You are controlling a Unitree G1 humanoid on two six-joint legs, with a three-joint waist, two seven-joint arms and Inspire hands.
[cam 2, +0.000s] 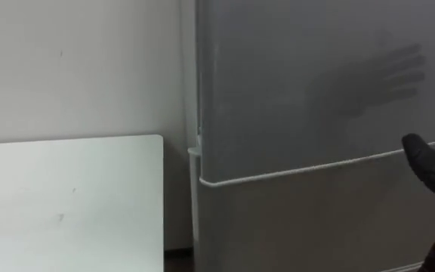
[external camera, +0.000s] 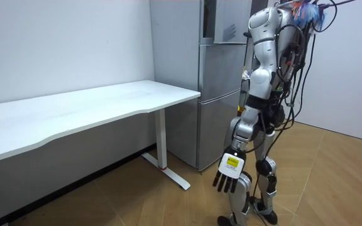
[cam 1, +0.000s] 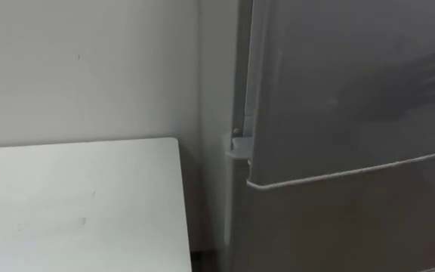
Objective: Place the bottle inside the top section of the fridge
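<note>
Bottle's place I cannot see: the left hand (external camera: 231,172) hangs released and empty beside the robot's leg. The right hand (cam 2: 431,165) is up near the fridge (cam 1: 338,113) door, its grip unclear. Opening seems already done; whether placing is, I cannot tell.

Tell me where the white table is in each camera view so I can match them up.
Left eye view: the table fills the lower left, its far corner near the fridge.
Right eye view: the table is lower left again, beside the fridge.
Room view: the table spans left to centre.
Shared landmark: the grey fridge, just right of the table's end in every view.
</note>
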